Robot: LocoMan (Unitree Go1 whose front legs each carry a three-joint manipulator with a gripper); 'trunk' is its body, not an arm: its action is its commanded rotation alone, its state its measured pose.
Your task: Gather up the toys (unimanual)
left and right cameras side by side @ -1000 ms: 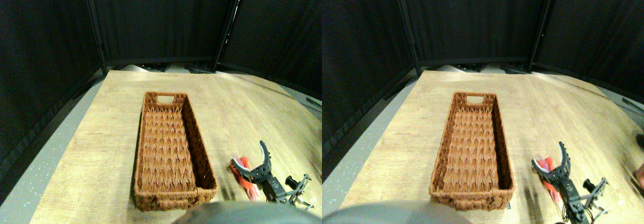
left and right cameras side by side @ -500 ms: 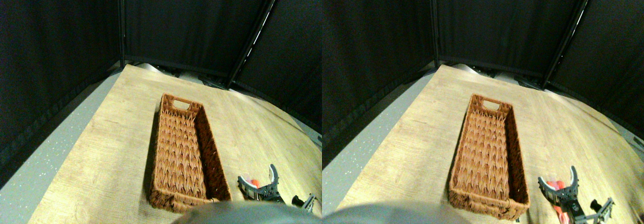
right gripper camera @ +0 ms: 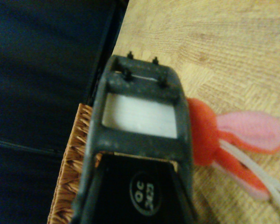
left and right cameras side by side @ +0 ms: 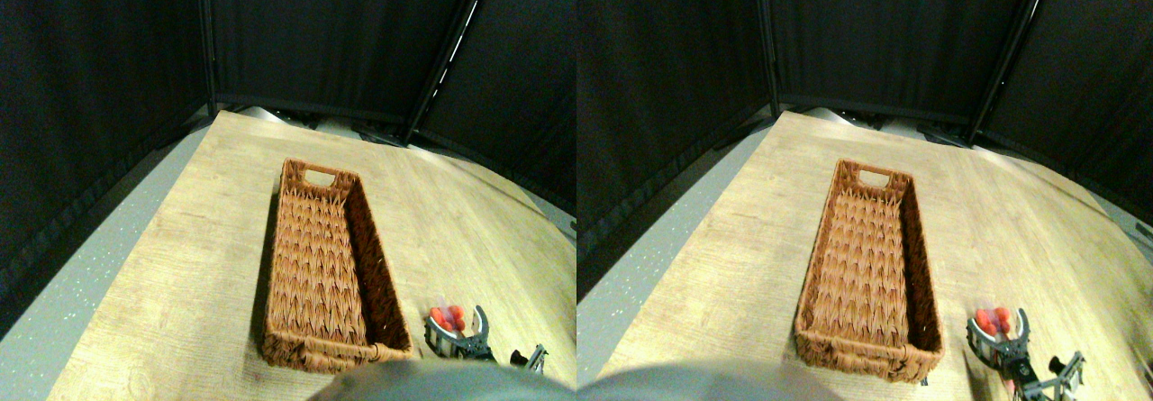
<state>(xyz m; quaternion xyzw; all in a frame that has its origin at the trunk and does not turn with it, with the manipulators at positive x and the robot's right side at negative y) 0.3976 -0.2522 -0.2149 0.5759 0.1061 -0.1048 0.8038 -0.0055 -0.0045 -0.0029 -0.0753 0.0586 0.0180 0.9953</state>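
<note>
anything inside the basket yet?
No toys visible in the wicker basket; its woven floor shows bare. The red toy sits outside on the wooden floor, between the right gripper jaws.

Walls: black curtain panels (left and right cameras side by side: 333, 41) across the upper frame | Floor: pale wood-grain board (left and right cameras side by side: 180, 266) in the centre (light glare at its far edge) | Lower left: speckled grey floor (left and right cameras side by side: 63, 311)
</note>
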